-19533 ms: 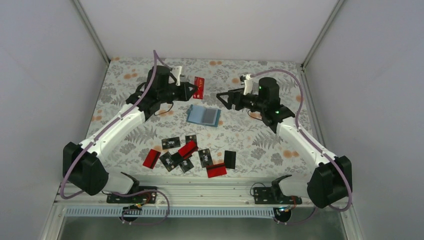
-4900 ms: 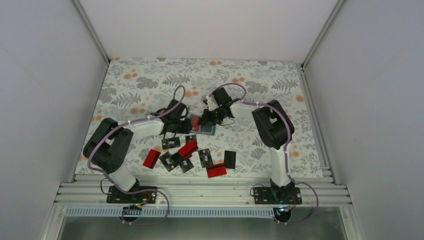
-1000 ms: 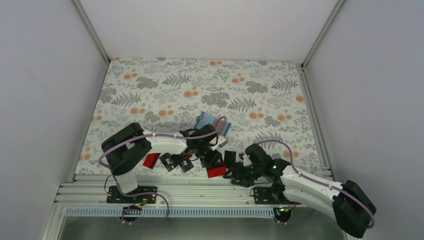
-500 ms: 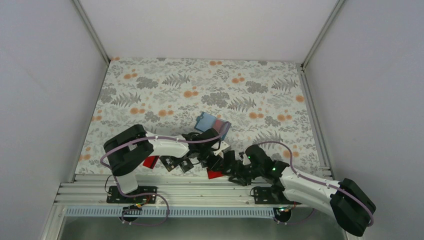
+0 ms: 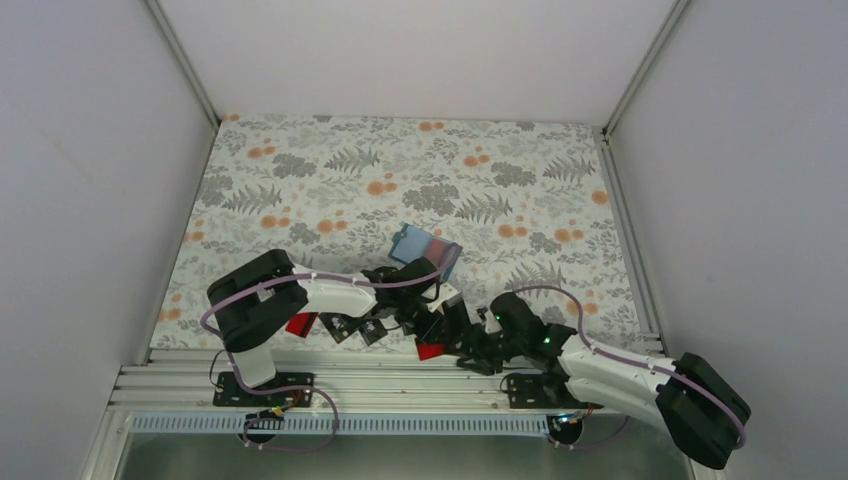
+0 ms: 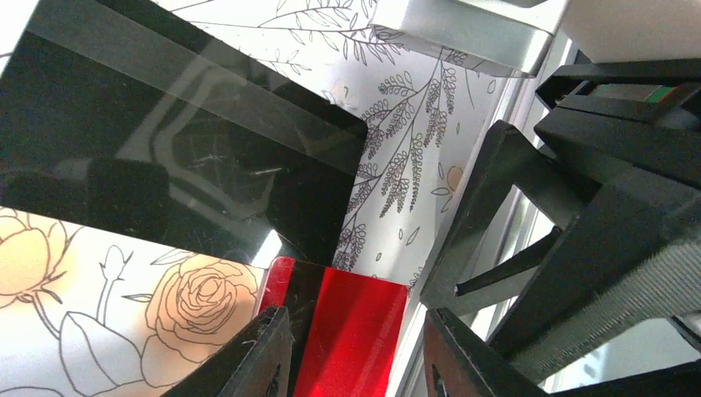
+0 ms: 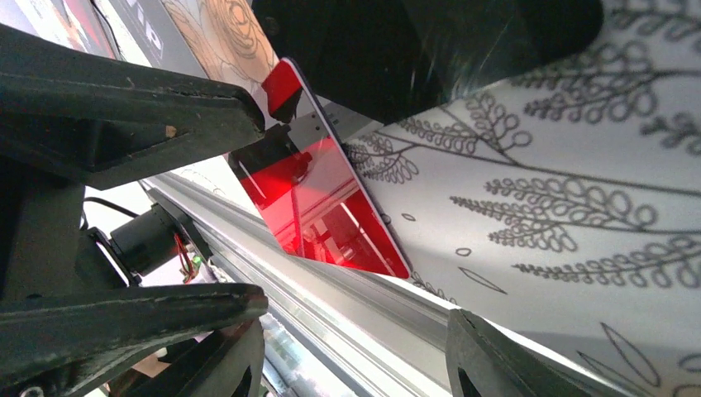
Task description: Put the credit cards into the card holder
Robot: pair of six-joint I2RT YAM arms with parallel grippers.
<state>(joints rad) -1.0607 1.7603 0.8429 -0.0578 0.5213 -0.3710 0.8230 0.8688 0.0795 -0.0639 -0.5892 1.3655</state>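
The teal card holder [image 5: 424,245] lies open mid-table with a red card edge showing in it. Several red and black credit cards lie near the front edge. My left gripper [image 5: 428,325] is open and low over a red card [image 5: 431,350]. In the left wrist view the red card [image 6: 351,331] lies between the open fingers of the gripper [image 6: 355,356], and a black card [image 6: 182,157] lies just beyond it. My right gripper [image 5: 466,345] is open, right beside that red card [image 7: 322,207], which rests at the table's metal edge. In its wrist view the right gripper [image 7: 355,356] is empty.
More cards lie to the left: a red one [image 5: 300,322] and black ones [image 5: 340,322]. The aluminium rail [image 5: 400,385] runs along the front edge right below the red card. The two grippers are almost touching; the left one's fingers [image 7: 124,107] fill the left of the right wrist view.
The right gripper has moved down to the red card at the front edge. The left gripper has shifted toward the front edge over the same card. The holder has turned slightly.
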